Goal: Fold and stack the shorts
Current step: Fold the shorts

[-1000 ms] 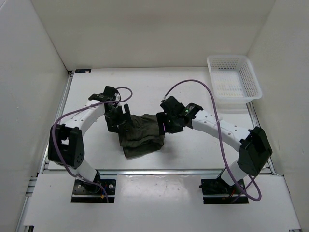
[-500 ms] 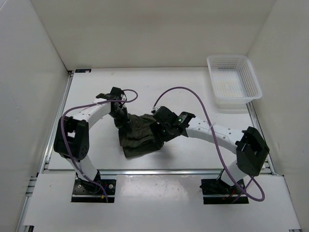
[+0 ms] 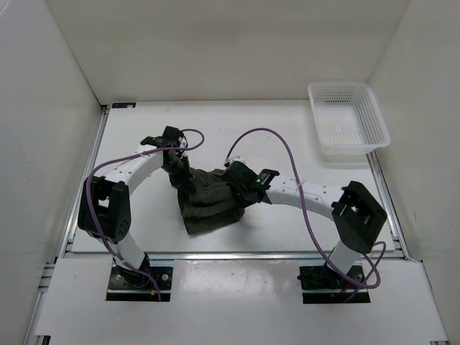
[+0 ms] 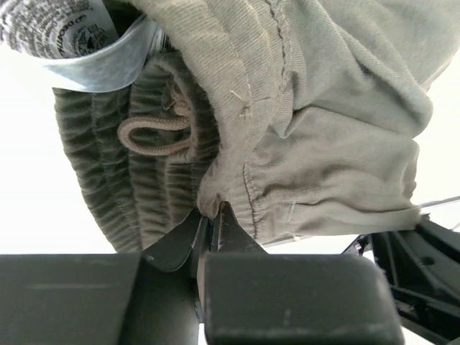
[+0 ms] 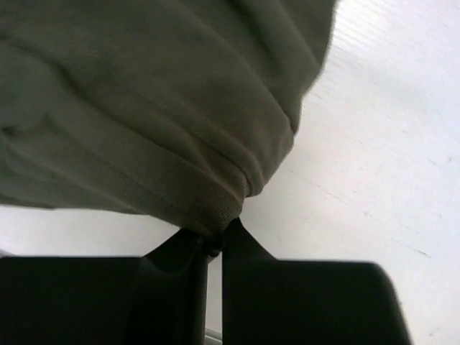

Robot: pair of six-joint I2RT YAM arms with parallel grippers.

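Observation:
The dark olive shorts (image 3: 210, 201) lie bunched in the middle of the white table, between my two arms. My left gripper (image 3: 184, 180) sits at their upper left edge, shut on a fold of the cloth. The left wrist view shows the shorts (image 4: 316, 122) with their gathered waistband and a drawstring loop (image 4: 154, 135), and the left gripper (image 4: 213, 215) pinching a hem. My right gripper (image 3: 233, 188) is at the garment's right side. Close up, the right gripper (image 5: 216, 241) is shut on a folded edge of the shorts (image 5: 144, 108).
A white mesh basket (image 3: 348, 122) stands at the back right corner of the table. White walls close in the table on the left, the back and the right. A metal rail (image 3: 237, 254) runs along the near edge.
Both grippers came down onto the shorts and closed, the left first, the right just now. The right arm slid left toward the garment's right edge.

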